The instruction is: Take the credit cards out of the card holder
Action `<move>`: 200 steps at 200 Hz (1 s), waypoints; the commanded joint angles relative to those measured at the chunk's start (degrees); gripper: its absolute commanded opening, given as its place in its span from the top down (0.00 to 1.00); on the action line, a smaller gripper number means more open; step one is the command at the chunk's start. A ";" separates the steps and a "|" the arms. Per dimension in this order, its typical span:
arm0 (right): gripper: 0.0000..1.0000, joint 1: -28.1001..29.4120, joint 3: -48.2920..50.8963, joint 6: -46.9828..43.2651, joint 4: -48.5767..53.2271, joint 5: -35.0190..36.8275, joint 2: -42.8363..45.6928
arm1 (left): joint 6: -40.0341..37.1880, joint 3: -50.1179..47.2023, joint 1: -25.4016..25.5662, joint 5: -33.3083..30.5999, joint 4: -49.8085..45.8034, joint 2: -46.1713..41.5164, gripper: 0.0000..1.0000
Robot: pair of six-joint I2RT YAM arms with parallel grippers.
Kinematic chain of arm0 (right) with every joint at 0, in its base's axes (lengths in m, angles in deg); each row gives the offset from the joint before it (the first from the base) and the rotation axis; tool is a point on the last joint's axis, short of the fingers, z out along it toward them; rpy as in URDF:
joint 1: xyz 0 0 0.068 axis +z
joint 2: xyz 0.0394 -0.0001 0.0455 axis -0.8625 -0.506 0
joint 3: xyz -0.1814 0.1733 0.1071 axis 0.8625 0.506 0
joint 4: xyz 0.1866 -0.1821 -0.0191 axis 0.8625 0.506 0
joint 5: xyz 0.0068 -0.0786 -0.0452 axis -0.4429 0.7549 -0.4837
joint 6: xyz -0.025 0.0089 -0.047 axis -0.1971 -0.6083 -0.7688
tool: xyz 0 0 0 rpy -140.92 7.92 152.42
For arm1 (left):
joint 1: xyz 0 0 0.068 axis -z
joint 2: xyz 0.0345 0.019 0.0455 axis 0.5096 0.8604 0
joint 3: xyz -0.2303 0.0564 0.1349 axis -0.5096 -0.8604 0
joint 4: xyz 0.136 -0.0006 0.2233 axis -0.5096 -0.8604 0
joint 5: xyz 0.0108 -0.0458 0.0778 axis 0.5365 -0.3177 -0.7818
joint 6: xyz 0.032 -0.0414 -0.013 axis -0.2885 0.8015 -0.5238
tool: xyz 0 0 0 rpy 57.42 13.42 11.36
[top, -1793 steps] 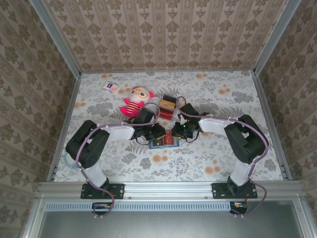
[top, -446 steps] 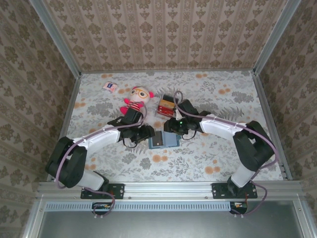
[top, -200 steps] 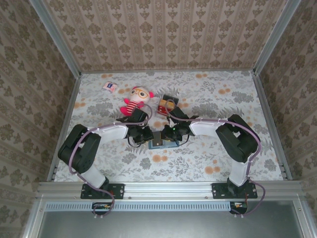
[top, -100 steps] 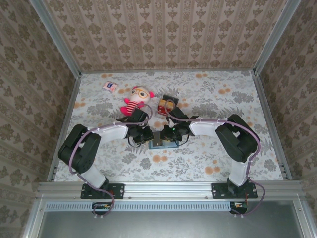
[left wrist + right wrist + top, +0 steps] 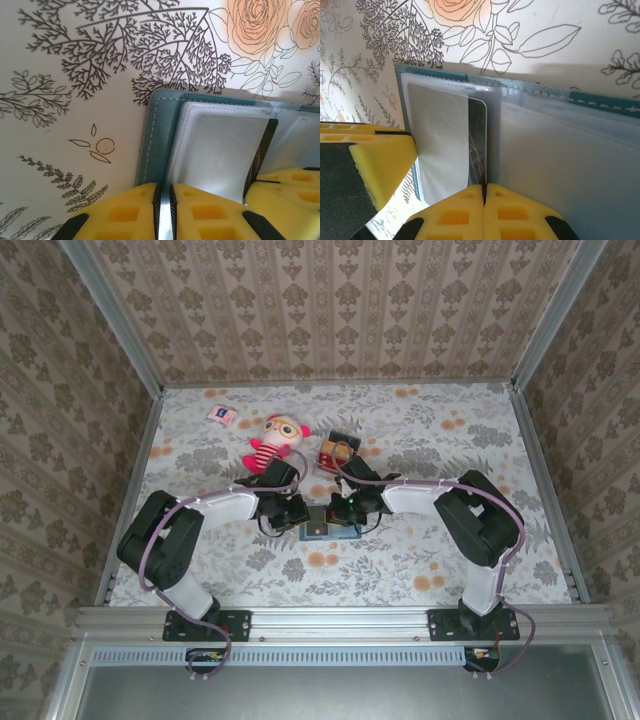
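Observation:
The teal card holder lies open on the flowered table between both grippers. My left gripper is shut on the edge of its clear inner sleeve, by the teal cover. A dark credit card sticks partly out of a clear slot in the holder. My right gripper is shut on that card's edge. From above, the left gripper and right gripper meet over the holder. A small pile of red and tan cards lies behind them.
A pink plush doll lies just behind the left arm. A small white-pink-blue packet sits at the back left. Patterned walls close in the table on three sides. The left gripper's yellow finger stands close beside the right gripper.
My right gripper's jaws have closed onto the dark card's edge. Both arms have moved a little to the left, and the card holder has stayed almost still.

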 commanded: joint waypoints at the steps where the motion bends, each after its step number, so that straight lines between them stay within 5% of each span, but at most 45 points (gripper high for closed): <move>1: 1.00 -0.40 0.95 -1.01 2.83 0.63 3.09 | -0.04 -1.10 0.27 -1.70 -2.56 -0.37 0.82; 46: 1.00 -0.89 1.51 -1.57 3.89 0.02 3.24 | -0.37 -1.29 0.15 -1.19 -2.05 0.10 0.83; 91: 0.74 -0.89 0.47 -0.39 3.15 -1.41 0.51 | -0.59 -1.30 0.18 -1.00 -1.95 0.28 0.85; 200: 0.74 -0.45 -0.52 -0.06 1.11 -3.31 -2.36 | -0.24 -2.69 0.18 -0.56 -1.08 0.44 0.87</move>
